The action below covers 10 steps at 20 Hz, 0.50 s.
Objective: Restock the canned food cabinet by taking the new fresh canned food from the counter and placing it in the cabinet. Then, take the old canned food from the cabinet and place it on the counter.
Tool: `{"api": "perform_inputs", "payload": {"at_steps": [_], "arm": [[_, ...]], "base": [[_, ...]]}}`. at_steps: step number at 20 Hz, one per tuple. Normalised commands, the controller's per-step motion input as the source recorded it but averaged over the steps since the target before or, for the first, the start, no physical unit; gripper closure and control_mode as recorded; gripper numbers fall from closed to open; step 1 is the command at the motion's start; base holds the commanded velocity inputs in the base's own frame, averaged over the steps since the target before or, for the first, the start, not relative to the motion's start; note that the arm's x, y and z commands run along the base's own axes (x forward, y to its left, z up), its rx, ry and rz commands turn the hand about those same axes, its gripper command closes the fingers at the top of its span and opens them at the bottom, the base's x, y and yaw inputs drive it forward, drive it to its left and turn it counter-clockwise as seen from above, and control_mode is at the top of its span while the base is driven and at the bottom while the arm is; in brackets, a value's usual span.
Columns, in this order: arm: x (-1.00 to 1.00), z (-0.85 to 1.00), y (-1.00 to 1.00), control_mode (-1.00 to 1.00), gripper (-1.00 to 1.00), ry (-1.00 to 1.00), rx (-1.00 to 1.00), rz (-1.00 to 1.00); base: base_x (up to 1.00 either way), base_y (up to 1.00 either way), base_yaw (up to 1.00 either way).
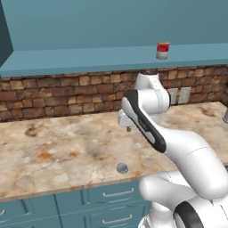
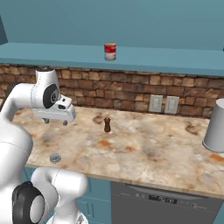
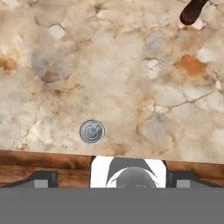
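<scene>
Your fingers (image 2: 56, 122) hover high, spread and empty. Drop straight over the tin (image 1: 122, 168) near the table (image 1: 67, 147) edge, then pinch its rim squarely.

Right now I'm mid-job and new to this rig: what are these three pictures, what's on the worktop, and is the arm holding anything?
You see a white robot arm on a driving base in a rendered kitchen. Two pictures come from cameras on the base, behind the arm to its left and right; the third looks down from the hand itself.

The gripper hangs above the counter, apart from everything; its fingers look spread with nothing between them. The flat silver tin, the new canned food, lies near the counter's front edge. The red-and-white can, the old one, stands upright on the cabinet shelf. Also on the counter are a dark pepper mill and a grey cylinder at the right. Neither can has been swapped yet.
</scene>
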Motion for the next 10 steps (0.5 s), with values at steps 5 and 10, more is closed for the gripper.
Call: {"api": "perform_inputs", "payload": {"at_steps": [5,10], "arm": [[0.01,-1.0,0.48,-1.0,-1.0,0.27,-0.01,0.0],[0.0,-0.97,0.24,-1.0,-1.0,0.18,-0.11,0.0]], "base": [[0.0,0.0,0.0],[0.0,0.0,0.0]]}}
